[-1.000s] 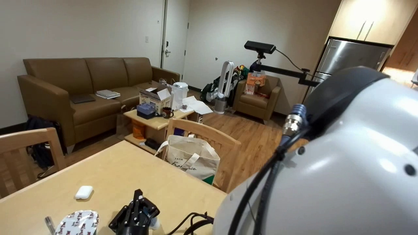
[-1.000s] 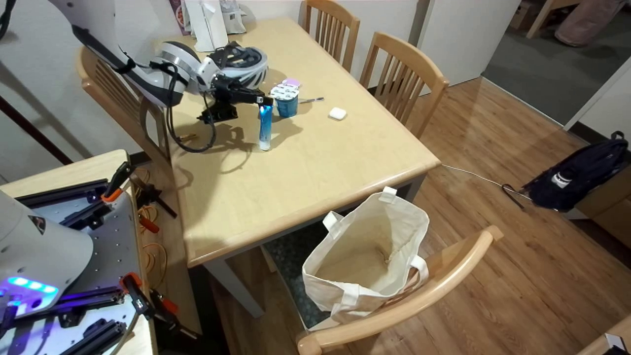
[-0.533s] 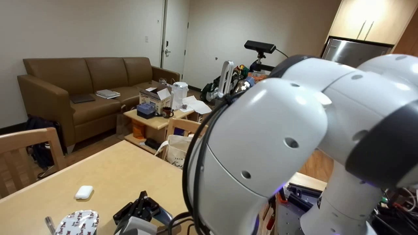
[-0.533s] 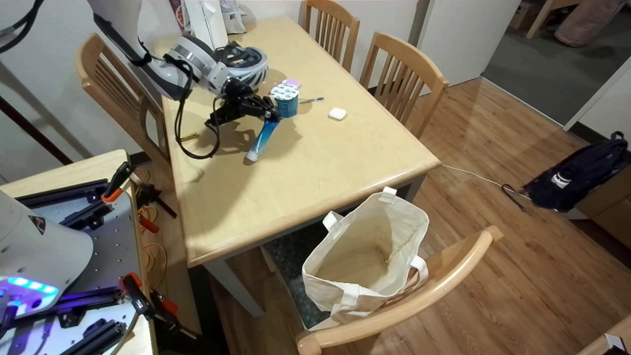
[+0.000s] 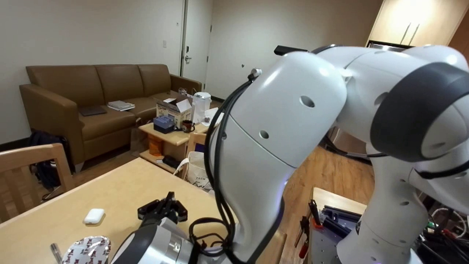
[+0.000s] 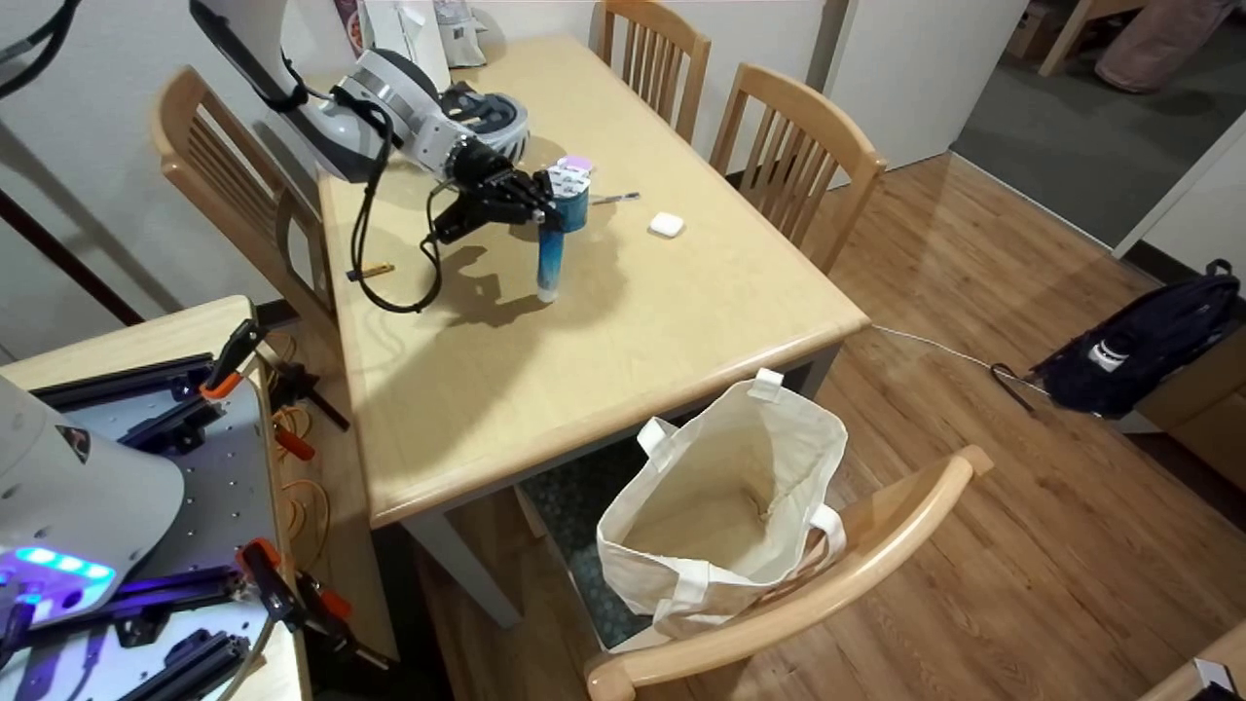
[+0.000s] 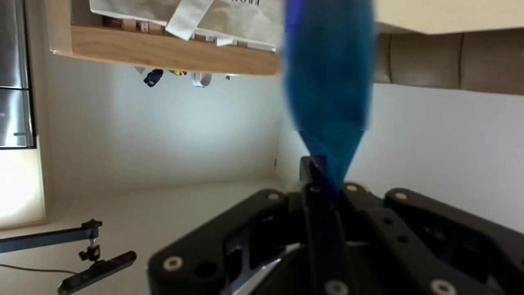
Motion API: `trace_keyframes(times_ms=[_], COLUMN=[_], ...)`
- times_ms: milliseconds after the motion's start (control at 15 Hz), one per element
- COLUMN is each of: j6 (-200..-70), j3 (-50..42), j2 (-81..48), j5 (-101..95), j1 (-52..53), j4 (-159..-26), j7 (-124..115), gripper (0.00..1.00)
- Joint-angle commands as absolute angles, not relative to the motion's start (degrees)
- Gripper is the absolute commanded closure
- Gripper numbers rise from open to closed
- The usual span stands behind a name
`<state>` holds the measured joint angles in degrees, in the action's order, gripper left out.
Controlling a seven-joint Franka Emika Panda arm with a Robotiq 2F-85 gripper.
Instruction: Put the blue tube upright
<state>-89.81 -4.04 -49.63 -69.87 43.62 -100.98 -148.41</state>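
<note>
The blue tube [image 6: 550,261] hangs nearly vertical, with its whitish cap end down, over the wooden table [image 6: 604,350] in an exterior view. I cannot tell whether the cap touches the table top. My gripper [image 6: 548,212] is shut on the tube's flat upper end. In the wrist view the tube [image 7: 330,73] runs up out of the fingertips [image 7: 327,184], large and blurred. The gripper [image 5: 166,209] also shows in an exterior view, where the tube is hidden.
A teal cup with a patterned lid [image 6: 572,208] stands close behind the gripper. A white case [image 6: 667,225], a pen-like stick [image 6: 615,198], a yellow pen-like item [image 6: 375,272] and a helmet [image 6: 506,141] are on the table. A tote bag [image 6: 720,487] sits on a chair.
The held tube was nearly vertical, then tilted half a second ago, and is nearly vertical again. The gripper has moved right in one exterior view, toward the cup, and the arm has swung.
</note>
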Motion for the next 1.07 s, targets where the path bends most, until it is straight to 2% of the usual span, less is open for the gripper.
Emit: trace_keyframes(times_ms=[0,333,933,1000], j6=[-88.6,-90.4,-94.7,-95.0], j3=[-8.8,-12.6,-11.3,-11.1], j2=[-46.3,-48.2,-53.4,-53.2], j5=[-69.2,-66.9,-68.0,-67.9], j1=[47.9,52.4,53.1,52.8], j4=[-101.9,-101.6,-101.3,-101.4], j7=[-149.7,-149.4,-149.3,-149.3], gripper=[1.00,1.00,1.00,0.73])
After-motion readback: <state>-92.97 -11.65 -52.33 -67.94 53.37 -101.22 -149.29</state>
